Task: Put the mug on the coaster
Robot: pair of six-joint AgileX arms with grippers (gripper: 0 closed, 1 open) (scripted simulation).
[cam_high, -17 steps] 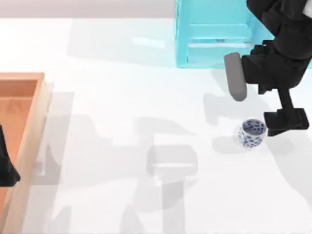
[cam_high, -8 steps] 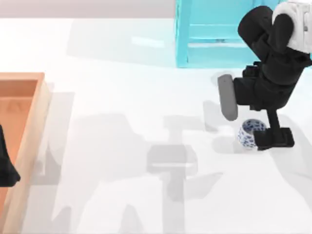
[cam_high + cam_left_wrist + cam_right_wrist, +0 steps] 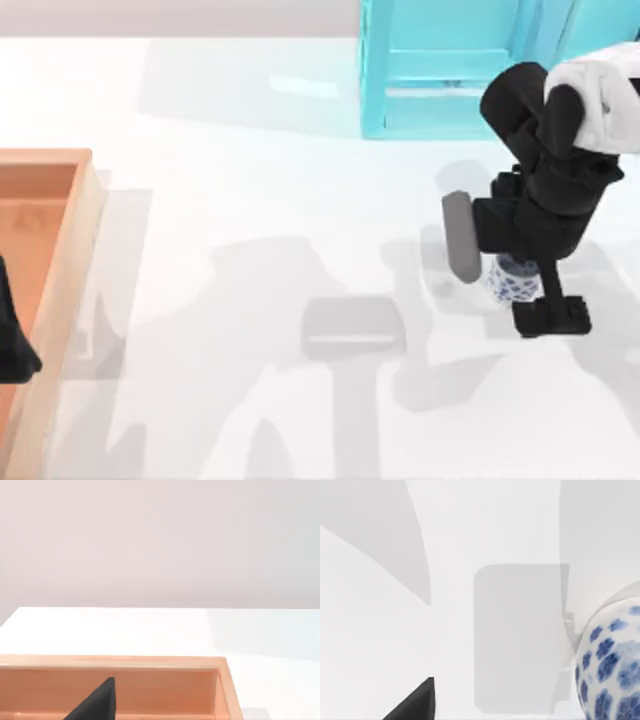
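The mug (image 3: 516, 281), a small white cup with dark blue blotches, stands on the white table at the right, partly covered by my right arm. My right gripper (image 3: 506, 277) is open and straddles it, its grey wrist camera on the mug's left and a black finger (image 3: 551, 315) at its front right. The right wrist view has the mug (image 3: 614, 666) close up. The coaster (image 3: 353, 328), a flat pale grey square, lies left of the mug near the table's middle, and the coaster (image 3: 519, 639) appears left of the mug in the right wrist view. My left gripper (image 3: 12, 345) is parked at the far left.
A wooden box (image 3: 72, 250) stands at the table's left edge, under the left arm; the box's rim (image 3: 150, 662) crosses the left wrist view. A light blue frame (image 3: 440, 70) stands at the back right, behind the right arm.
My right gripper has come forward and down over the mug, so its fingers now flank it. The mug, coaster and left arm have not moved.
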